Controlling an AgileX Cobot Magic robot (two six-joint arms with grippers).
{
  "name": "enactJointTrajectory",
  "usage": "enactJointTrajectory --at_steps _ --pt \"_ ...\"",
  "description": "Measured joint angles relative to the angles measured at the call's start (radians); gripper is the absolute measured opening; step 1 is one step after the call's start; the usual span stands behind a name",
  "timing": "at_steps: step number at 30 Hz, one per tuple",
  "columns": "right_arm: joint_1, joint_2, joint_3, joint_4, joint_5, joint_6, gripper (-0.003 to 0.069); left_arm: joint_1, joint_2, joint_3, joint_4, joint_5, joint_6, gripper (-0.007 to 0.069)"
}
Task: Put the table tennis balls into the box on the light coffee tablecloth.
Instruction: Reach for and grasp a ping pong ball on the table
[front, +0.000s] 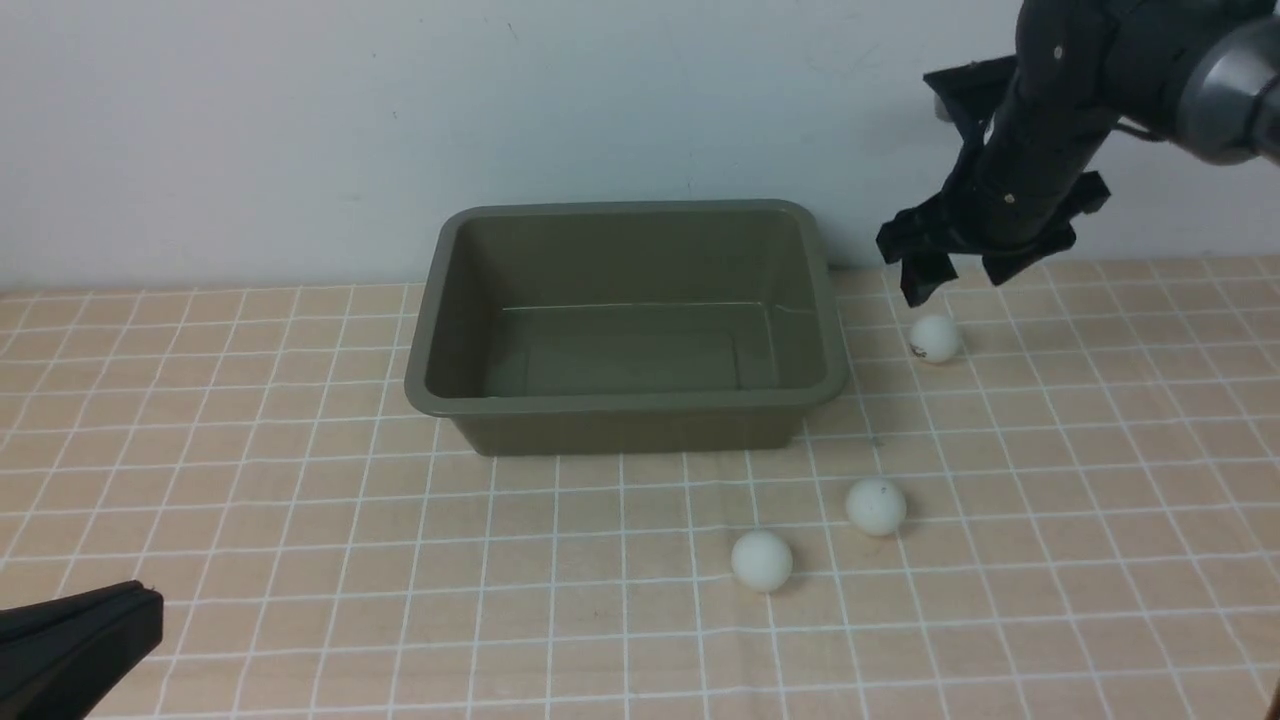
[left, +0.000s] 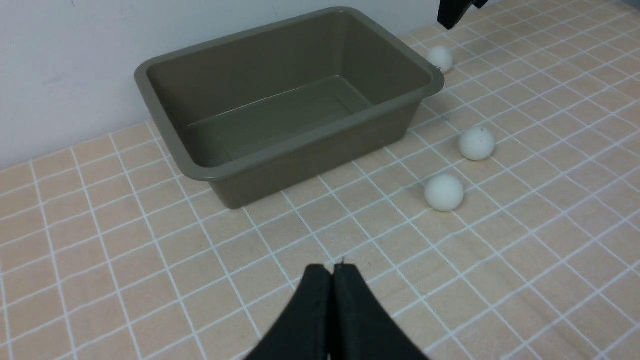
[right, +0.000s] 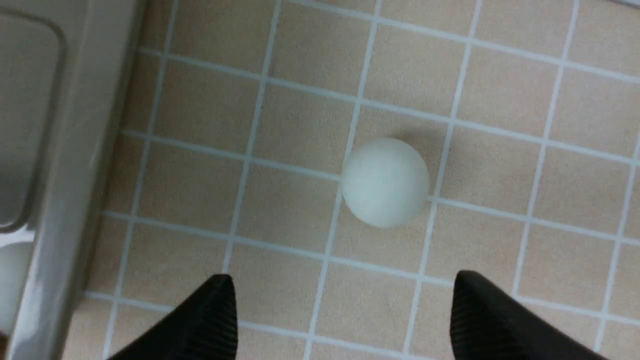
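Right claw (front: 958, 288) is hanging released, jaws spread wide, just above the far ball (front: 935, 338) at right of centre in the front view. Nothing is sitting between the jaws. Left claw (left: 331, 272) is lying clenched and empty at lower left of that view, well apart from everything.

Box (front: 620, 403) is sitting mid-frame on the tablecloth (front: 300, 500), its floor showing a ball in the right wrist view, so the task is looking already under way. Only 3 balls are showing on the cloth. The far one is lying near the box's right rim. The middle ball (front: 876, 506) and the near ball (front: 762, 560) are lying near each other at lower centre-right, in front of the box's right corner.

Risks, as judged:
- In the right wrist view the ball is sitting slightly nearer 1 fingertip than the other. On closing, that pad is likely touching first and flicking the ball away.
- The ball is light, round and smooth, so any nudge is probably sending it rolling across the cloth. It could tuck under the flared rim, where the claw is going to struggle to reach.
- The box rim is showing close beside the jaws, so a descent drifting that way is risking a knock that shoves the box.
- Pinching above or below the ball's widest part is risking it squirting out.
- Letting go from high up is risking a bounce out of the box.
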Motion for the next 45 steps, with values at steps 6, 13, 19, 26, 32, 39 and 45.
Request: enactJointTrajectory --at_steps 6,13,19,26,32,39,45 --pt "0.000 0.000 0.070 -0.039 -0.105 0.053 0.0519 0.000 0.000 0.000 -0.020 0.000 0.000 -0.0069" --pt "0.000 0.012 0.099 -0.092 -0.199 0.120 0.0519 0.000 0.000 0.000 -0.038 0.000 0.000 -0.0069" --pt "0.000 0.052 0.099 -0.104 -0.237 0.134 0.0519 0.000 0.000 0.000 -0.041 0.000 0.002 -0.0069" --pt "0.000 0.086 0.099 -0.131 -0.261 0.142 0.0519 0.000 0.000 0.000 -0.045 0.000 0.007 -0.0069" --pt "0.000 0.114 0.099 -0.144 -0.279 0.142 0.0519 0.000 0.000 0.000 -0.062 0.000 0.007 -0.0069" --pt "0.000 0.134 0.099 -0.166 -0.317 0.142 0.0519 0.000 0.000 0.000 -0.065 0.000 0.007 -0.0069" --pt "0.000 0.159 0.099 -0.178 -0.328 0.144 0.0519 0.000 0.000 0.000 -0.065 0.000 0.008 -0.0069"
